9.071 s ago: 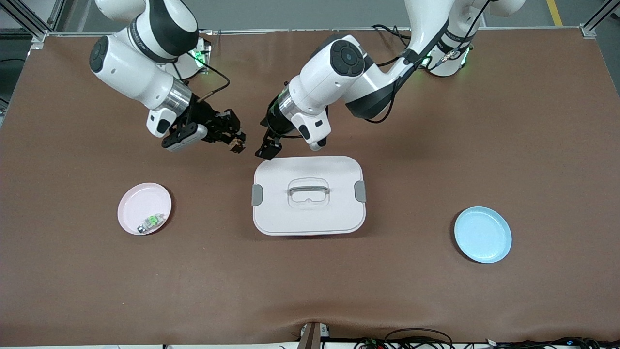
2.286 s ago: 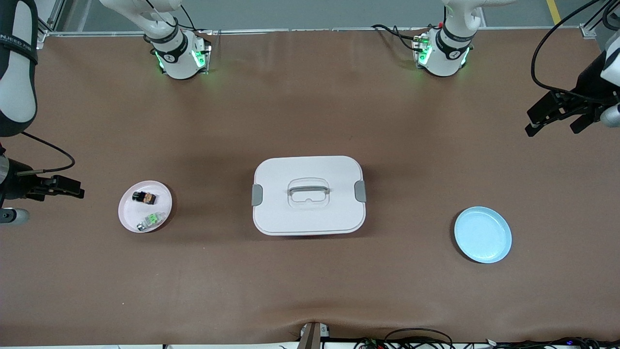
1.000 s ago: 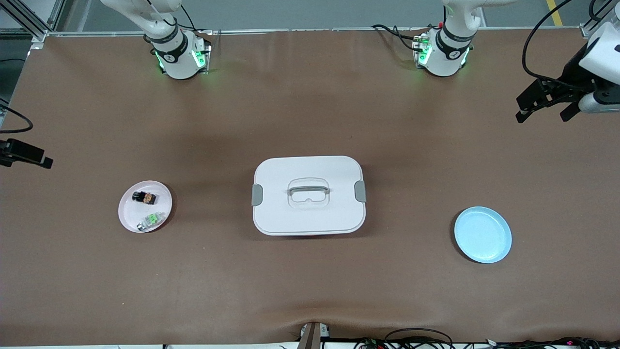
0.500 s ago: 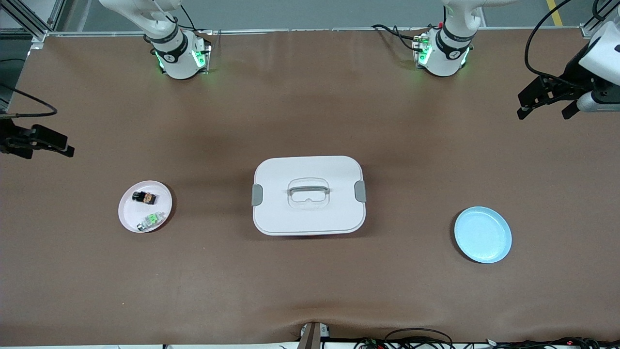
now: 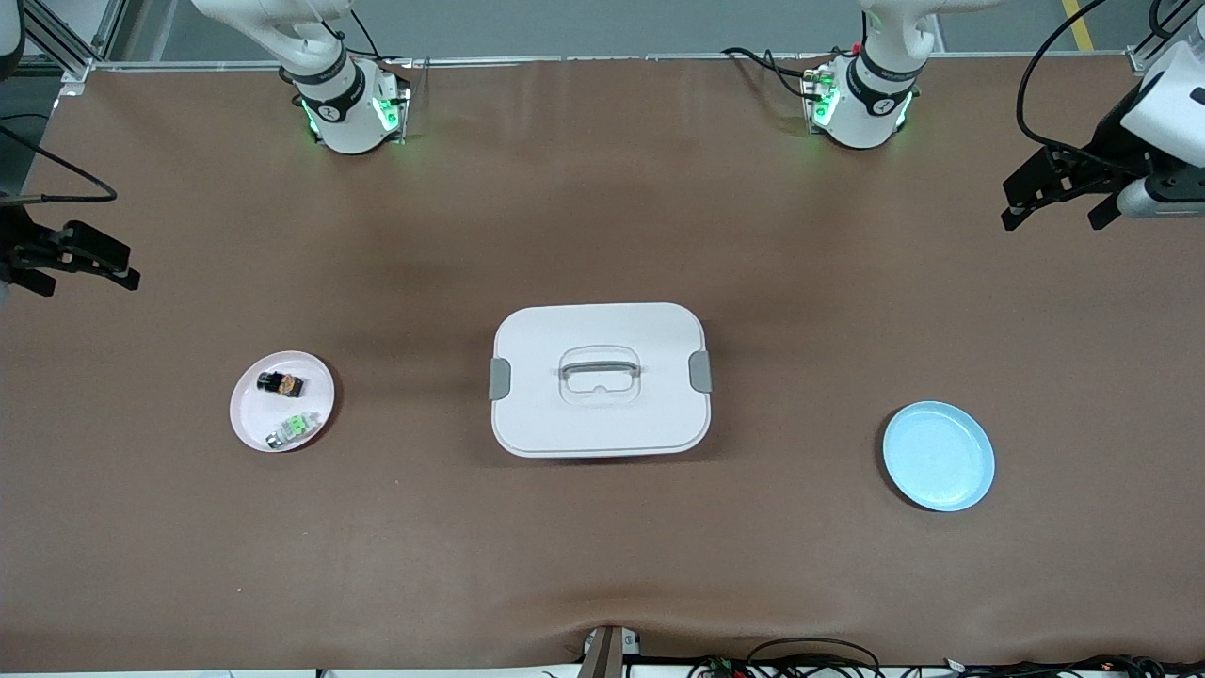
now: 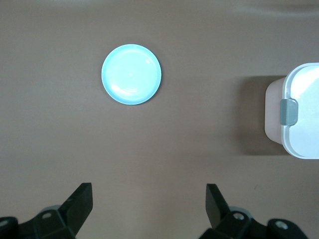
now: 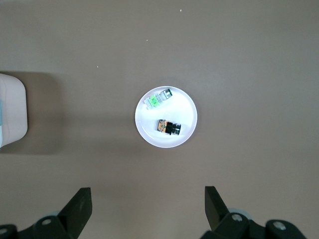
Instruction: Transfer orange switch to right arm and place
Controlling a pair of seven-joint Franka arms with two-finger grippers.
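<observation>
The orange switch (image 5: 281,383) (image 7: 168,127), a tiny black block with an orange face, lies on the pink plate (image 5: 249,414) (image 7: 149,132) toward the right arm's end of the table. My right gripper (image 5: 85,271) (image 7: 147,199) hangs open and empty high over that end, apart from the plate. At the other end of the table my left gripper (image 5: 1052,221) (image 6: 148,199) also hangs open and empty, with bare table under it.
A small silver part with a green face (image 5: 294,428) (image 7: 158,99) shares the pink plate. A white lidded box (image 5: 600,379) (image 6: 298,117) (image 7: 11,112) stands mid-table. The blue plate (image 5: 939,456) (image 6: 131,74) lies toward the left arm's end.
Since the earliest frame the switch has gone from the right gripper to the pink plate, and both arms have drawn back to the table's ends. In the last second the right gripper shifted slightly.
</observation>
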